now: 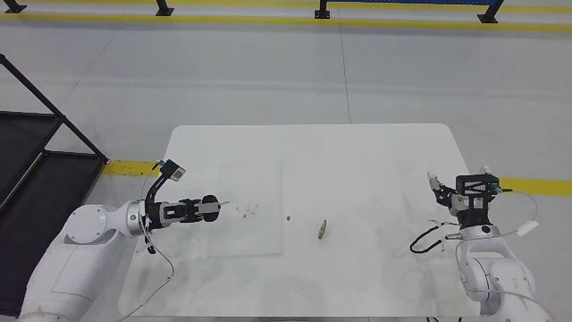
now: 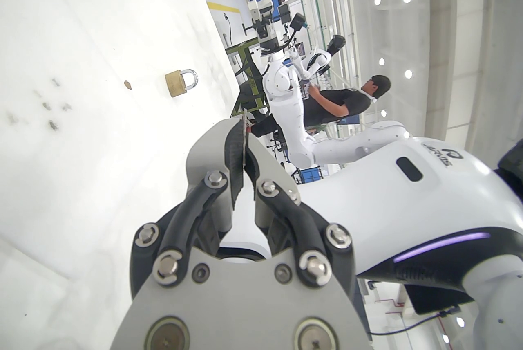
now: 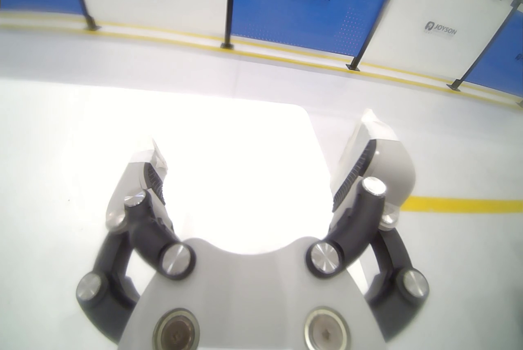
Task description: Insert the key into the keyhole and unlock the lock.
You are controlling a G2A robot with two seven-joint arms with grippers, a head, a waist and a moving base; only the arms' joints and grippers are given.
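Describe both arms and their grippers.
The left arm and right arm are white shells with black wrists. The left gripper and right gripper have grey fingers, black ribbed pads, black links, silver bolts. A black cable loops by the right wrist.

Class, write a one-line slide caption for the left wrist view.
Left gripper holds the key between shut fingers; the brass padlock lies ahead on the white table.

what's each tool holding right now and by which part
The left tool pinches the key by one end, the other end poking out; which end is gripped cannot be told. The right tool is open and empty.
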